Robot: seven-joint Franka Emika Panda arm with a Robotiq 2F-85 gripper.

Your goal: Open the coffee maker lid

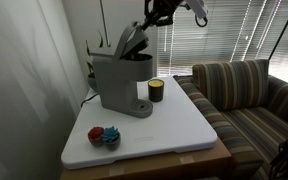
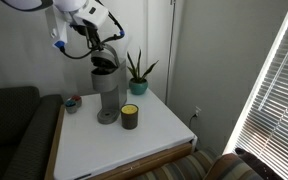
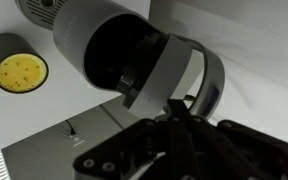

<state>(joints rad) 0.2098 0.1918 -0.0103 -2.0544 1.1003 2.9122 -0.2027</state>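
Note:
The grey coffee maker (image 1: 117, 80) stands on the white table in both exterior views (image 2: 106, 92). Its lid (image 1: 132, 40) is tilted up, showing its dark inner side. In the wrist view the lid (image 3: 174, 72) stands raised over the machine's dark round opening (image 3: 112, 50). My gripper (image 1: 152, 17) is just above the lid's raised edge and also shows in an exterior view (image 2: 106, 47). In the wrist view its fingers (image 3: 174, 108) are pressed together at the lid's rim, with nothing held between them.
A small dark jar candle with a yellow top (image 1: 156, 90) stands beside the machine's base (image 2: 130, 116) (image 3: 21, 70). Small red and blue objects (image 1: 104, 135) lie near the table's front corner. A potted plant (image 2: 136, 75) stands behind. A striped sofa (image 1: 249, 95) adjoins the table.

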